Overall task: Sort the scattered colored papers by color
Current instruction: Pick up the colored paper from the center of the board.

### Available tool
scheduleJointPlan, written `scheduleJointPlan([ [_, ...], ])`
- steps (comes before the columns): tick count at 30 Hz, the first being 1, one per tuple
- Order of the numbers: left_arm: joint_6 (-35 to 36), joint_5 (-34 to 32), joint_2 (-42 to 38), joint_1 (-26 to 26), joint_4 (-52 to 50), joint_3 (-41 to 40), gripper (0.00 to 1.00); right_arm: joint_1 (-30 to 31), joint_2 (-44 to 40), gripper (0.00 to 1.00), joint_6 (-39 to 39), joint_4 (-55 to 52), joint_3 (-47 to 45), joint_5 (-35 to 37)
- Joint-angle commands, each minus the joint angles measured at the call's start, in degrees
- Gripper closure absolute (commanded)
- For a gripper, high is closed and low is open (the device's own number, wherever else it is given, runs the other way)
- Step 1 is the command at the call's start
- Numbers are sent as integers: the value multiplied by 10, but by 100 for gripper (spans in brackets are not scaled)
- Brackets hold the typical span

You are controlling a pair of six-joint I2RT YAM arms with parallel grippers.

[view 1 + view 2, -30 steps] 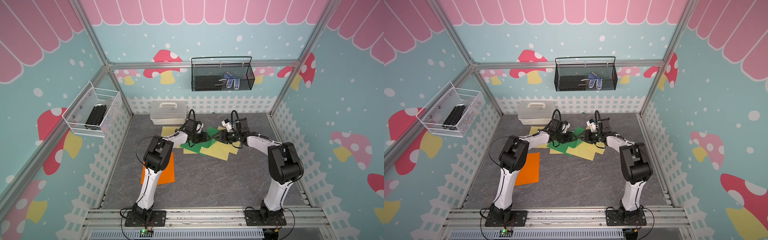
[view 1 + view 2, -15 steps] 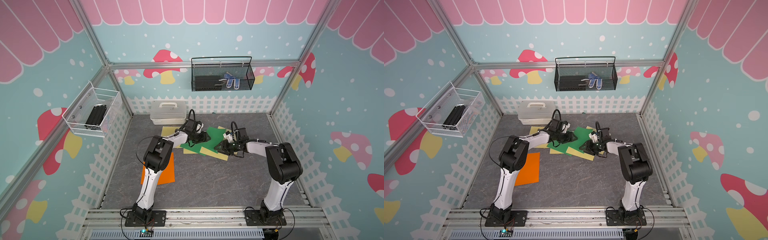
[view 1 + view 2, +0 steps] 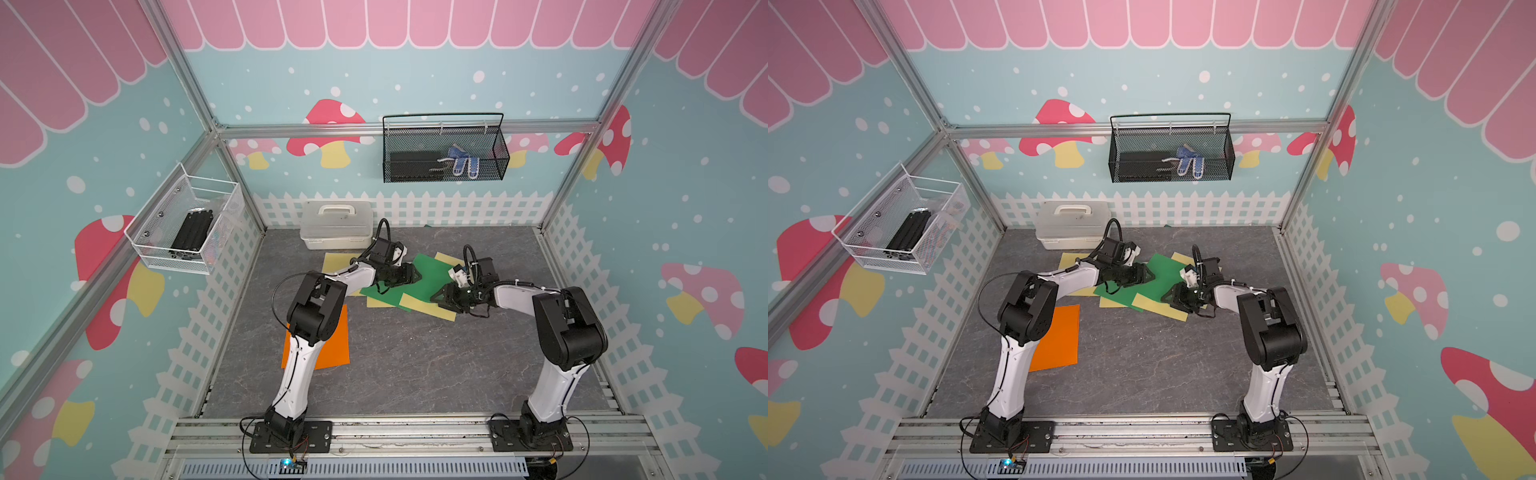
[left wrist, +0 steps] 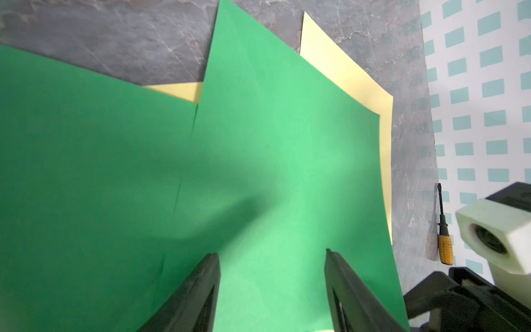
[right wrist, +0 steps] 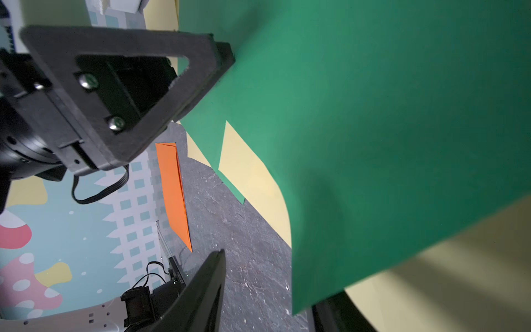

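Facing each other across the pile in the middle of the table point(image 3: 415, 365), your two grippers are both standing with jaws apart. Your left gripper point(image 3: 409, 274) is poised low over a green paper point(image 4: 287, 129), with green showing in the gap between its fingers point(image 4: 201, 287) and nothing clamped. Your right gripper point(image 3: 442, 297) is reaching in from the opposite side, also gripping nothing. Grey table is showing between its fingers point(image 5: 207, 287), and the green paper's curled edge is hiding part of one of them; you cannot tell whether it is touching. A second green paper point(image 4: 86, 172) is overlapping the first. Pale yellow papers point(image 3: 428, 306) are mixing in with the greens, one sticking out from under a green one near your right gripper, another point(image 3: 336, 262) peeking out just in front of the white box point(image 3: 336, 224). An orange paper point(image 3: 338, 345) is lying well apart from the pile, partly hidden behind your left arm.
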Motion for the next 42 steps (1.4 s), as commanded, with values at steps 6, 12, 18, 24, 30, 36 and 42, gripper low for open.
scheduleJointPlan([
  [6,8,-14,35,-8,-68,-14,38,-13,19,53,-24,-27,20,18],
  [12,8,-12,38,-7,-68,-13,38,-20,57,54,15,12,21,14],
  [18,7,-10,38,-8,-69,-12,37,-36,78,54,98,113,-7,-8],
  [24,8,-11,38,-8,-69,-12,38,-47,73,54,210,223,-68,-43],
  [30,8,-10,39,-8,-69,-10,38,-52,59,54,249,252,-98,-28],
  [36,8,-8,39,-8,-69,-11,38,-63,77,56,253,253,-68,-25],
  [42,8,-9,41,-8,-69,-12,38,-72,97,57,241,243,-24,-31],
])
